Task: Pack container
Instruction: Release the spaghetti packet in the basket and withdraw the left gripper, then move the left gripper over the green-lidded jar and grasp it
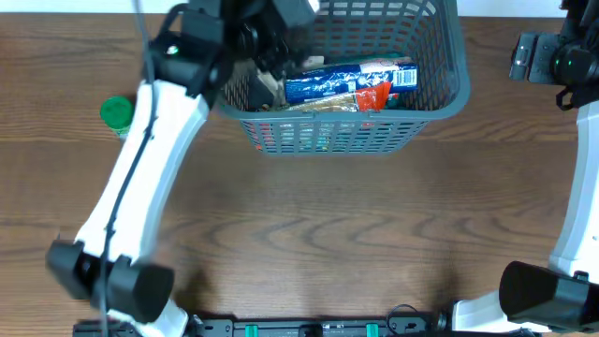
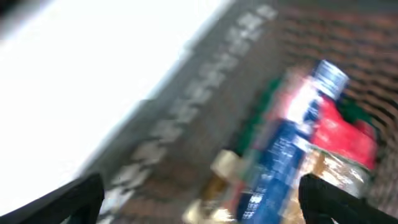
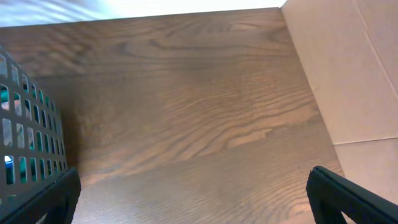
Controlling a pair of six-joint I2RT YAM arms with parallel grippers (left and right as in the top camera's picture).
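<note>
The grey-blue lattice container (image 1: 440, 98) stands at the back middle of the table. Inside lie a blue packet (image 1: 346, 80), a red-and-clear packet (image 1: 370, 96) and other packets. My left gripper (image 1: 267, 42) hangs over the container's left end, open and empty. The blurred left wrist view shows its fingers (image 2: 199, 196) spread wide above the blue packet (image 2: 280, 155) and the red packet (image 2: 342, 134). My right gripper (image 3: 193, 199) is open and empty over bare table, right of the container wall (image 3: 25, 143); in the overhead view it is at the far right (image 1: 543, 56).
A green-lidded jar (image 1: 116, 112) stands on the table left of the container, beside the left arm. A beige board (image 3: 354, 68) borders the table on the right in the right wrist view.
</note>
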